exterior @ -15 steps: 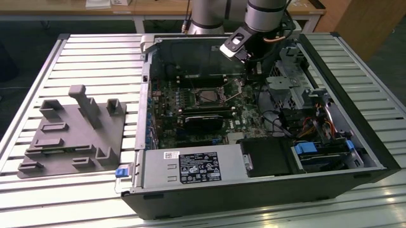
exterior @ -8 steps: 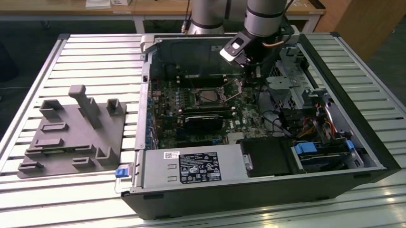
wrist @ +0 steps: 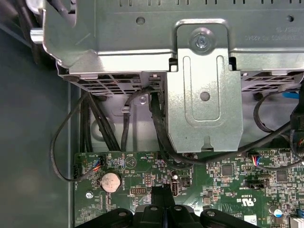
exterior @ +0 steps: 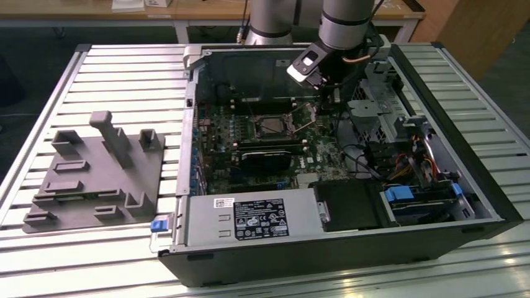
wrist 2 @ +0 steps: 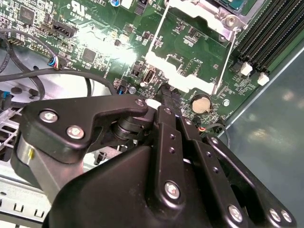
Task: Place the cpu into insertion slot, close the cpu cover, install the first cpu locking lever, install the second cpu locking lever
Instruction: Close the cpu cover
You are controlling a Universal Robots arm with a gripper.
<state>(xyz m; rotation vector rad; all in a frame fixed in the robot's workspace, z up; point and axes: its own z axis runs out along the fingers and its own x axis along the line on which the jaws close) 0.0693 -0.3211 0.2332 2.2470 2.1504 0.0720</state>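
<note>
My gripper (exterior: 329,102) hangs inside the open computer case, just to the exterior view's right of the insertion slot (exterior: 269,127). Its black fingertips sit pressed together in both wrist views, low over the green board (wrist 2: 164,92) (wrist: 164,190), with nothing seen between them. The cpu cover (wrist 2: 178,71), a bright silver frame with a cut-out centre, stands raised off the slot. Its free edge tilts toward my fingertips, and from the side it shows as a thin pale line (exterior: 309,126). The slot's metal rim (wrist 2: 209,14) lies beyond it. Whether the cpu lies in the slot I cannot tell.
A metal drive bracket (wrist: 204,95) and black cables (wrist: 156,123) stand close to the right of the gripper. A coin cell (wrist 2: 201,102) and long memory slots (wrist 2: 275,33) flank the cover. A black card (exterior: 265,160), the power supply (exterior: 248,220) and a grey fixture tray (exterior: 91,180) lie nearer the front.
</note>
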